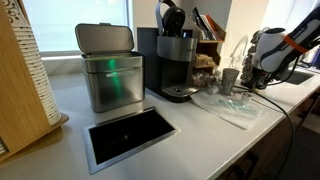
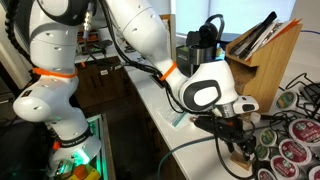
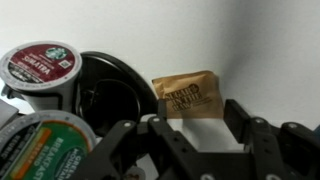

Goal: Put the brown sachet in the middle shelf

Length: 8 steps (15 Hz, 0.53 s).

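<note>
Beside pod carousel [image 3: 125, 68] | brown sachet [image 3: 187, 97]: long axis across wrist view | claw [image 3: 185, 135] spread

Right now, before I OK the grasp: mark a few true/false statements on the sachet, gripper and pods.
1. The brown sachet lies on the white counter, not in the wooden rack. True.
2. The gripper is shut on the sachet. False: its fingers stand apart, and the sachet lies flat on the counter just ahead of them, unclamped.
3. Coffee pods sit close beside the sachet in the wrist view. True: a dark-red-lidded pod and a green-lidded pod.
4. The sachet is green. False: it is brown with dark print.
</note>
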Available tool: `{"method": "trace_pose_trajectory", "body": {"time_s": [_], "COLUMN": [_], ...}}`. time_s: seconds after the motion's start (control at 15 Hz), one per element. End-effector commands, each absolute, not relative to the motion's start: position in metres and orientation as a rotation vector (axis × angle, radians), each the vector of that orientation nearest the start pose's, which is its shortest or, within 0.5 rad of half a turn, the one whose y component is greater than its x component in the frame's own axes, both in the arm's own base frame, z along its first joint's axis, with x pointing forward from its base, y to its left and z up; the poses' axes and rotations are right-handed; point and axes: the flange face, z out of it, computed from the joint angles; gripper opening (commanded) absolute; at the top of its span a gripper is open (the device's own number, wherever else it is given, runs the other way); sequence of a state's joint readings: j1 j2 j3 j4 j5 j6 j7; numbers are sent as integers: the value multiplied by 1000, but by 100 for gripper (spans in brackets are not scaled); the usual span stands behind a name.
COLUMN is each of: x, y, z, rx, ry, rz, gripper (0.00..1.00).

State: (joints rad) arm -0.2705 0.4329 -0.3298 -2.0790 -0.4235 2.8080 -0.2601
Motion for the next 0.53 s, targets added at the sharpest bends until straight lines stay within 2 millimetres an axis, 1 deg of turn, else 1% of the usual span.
{"method": "trace_pose_trajectory", "body": {"time_s": [0.0, 0.2, 0.27, 0.47], "x": [527, 528, 529, 529], "y": [-326, -325, -325, -326], "z": [245, 244, 243, 241], "rx": [-3562, -3564, -3566, -3567], "ry": [-148, -143, -140, -114], "rz": [-222, -222, -220, -210], "gripper": [30, 5, 1, 0]}}
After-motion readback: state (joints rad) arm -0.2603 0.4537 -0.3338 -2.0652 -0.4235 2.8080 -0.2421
